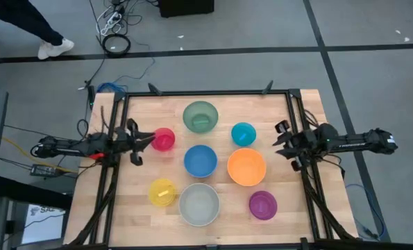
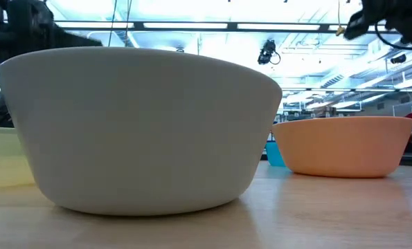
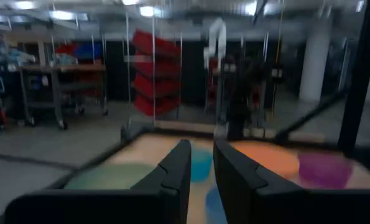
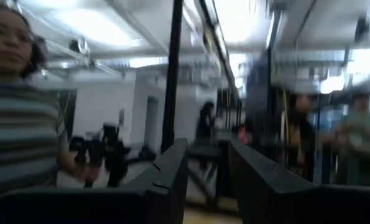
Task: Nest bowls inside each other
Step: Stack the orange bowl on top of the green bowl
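The wooden table (image 1: pixel 140 215) carries eight bowls, none nested, all standing apart. Taking the blue bowl (image 1: pixel 200 160) as the dial's centre in the high view and starting at the near edge: the grey-white bowl (image 1: pixel 199 205) sits at six o'clock, the yellow bowl (image 1: pixel 162 192) at seven to eight, the purple bowl (image 1: pixel 263 205) at four to five; the orange bowl (image 1: pixel 246 167) lies at three, just beside the blue one; the pink bowl (image 1: pixel 164 139) at ten, the teal bowl (image 1: pixel 243 133) at one to two, the green bowl (image 1: pixel 200 117) at twelve, farthest back. The left gripper (image 1: pixel 149 139) hangs at nine o'clock just beside the pink bowl, fingers (image 3: pixel 172 174) narrowly parted, holding nothing; the right gripper (image 1: pixel 278 140) waits at three o'clock by the table's edge, fingers (image 4: pixel 169 174) moderately parted, empty; a person in a striped top (image 4: pixel 20 143) shows beyond the table.
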